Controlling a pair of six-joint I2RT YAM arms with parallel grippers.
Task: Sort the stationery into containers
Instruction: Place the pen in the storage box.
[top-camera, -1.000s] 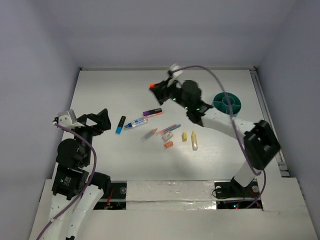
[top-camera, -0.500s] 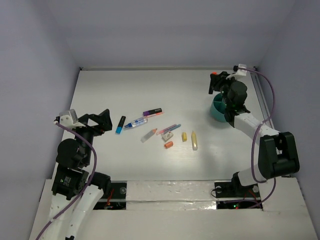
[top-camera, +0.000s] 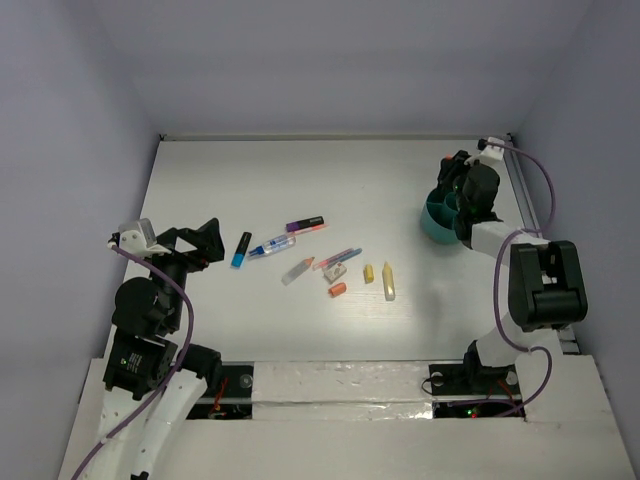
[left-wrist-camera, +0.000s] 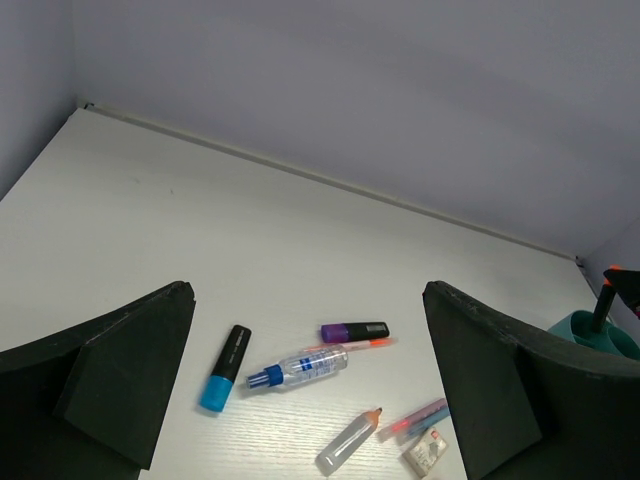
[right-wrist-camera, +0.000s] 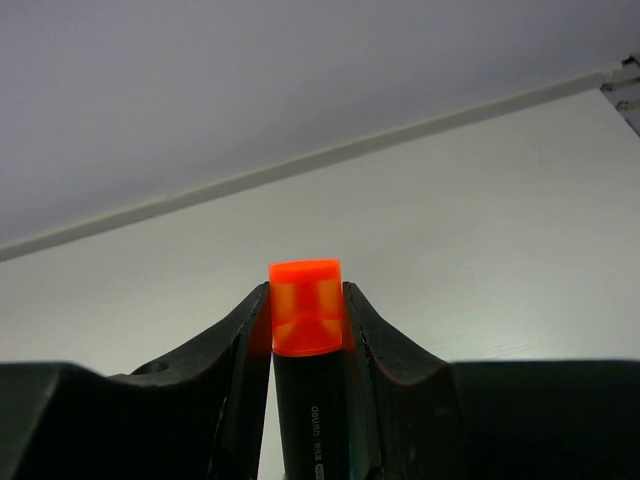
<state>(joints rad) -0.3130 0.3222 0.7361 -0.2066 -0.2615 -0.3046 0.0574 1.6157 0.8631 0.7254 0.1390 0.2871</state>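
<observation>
1. Right jaws narrow, closed on the orange highlighter (right-wrist-camera: 305, 320). The right gripper (top-camera: 449, 176) pinches the orange cap, with 1 of its 2 fingers (right-wrist-camera: 240, 345) touching each side.
2. Highlighter is upright, cap up. The left wrist view shows it standing over the teal organiser (top-camera: 436, 224), lower end at the rim. Cannot tell which compartment.
3. Organiser sits by the right edge of the desk (top-camera: 210, 170), toward the far right corner. The right gripper is above its far side and hides most of the opening in the top view.
4. Left jaws wide apart, nothing between them. The left gripper (top-camera: 203, 243) hangs near the left edge of the desk, well apart from the organiser, fingers (left-wrist-camera: 120, 370) pointing across the desk at the loose items.
5. Loose stationery lies flat around the middle of the desk, none of it in a gripper.
6. Blue-capped black highlighter (top-camera: 241, 249) is leftmost. The blue-white pen (top-camera: 272, 246) is just beside it on the right.
7. Purple marker (top-camera: 305, 224) is on the far side of that pen, with a thin orange pen (left-wrist-camera: 352, 345) along its near side.
8. Clear pen with orange tip (top-camera: 298, 270) lies nearer the near edge.
9. Thin pink pen (top-camera: 338, 258) lies to its right, just beside the white eraser (top-camera: 335, 271). The orange stub (top-camera: 338, 289) is just nearer.
10. 2 yellow markers are rightmost in the group: short one (top-camera: 368, 273) and longer one (top-camera: 388, 282), side by side and apart.
</observation>
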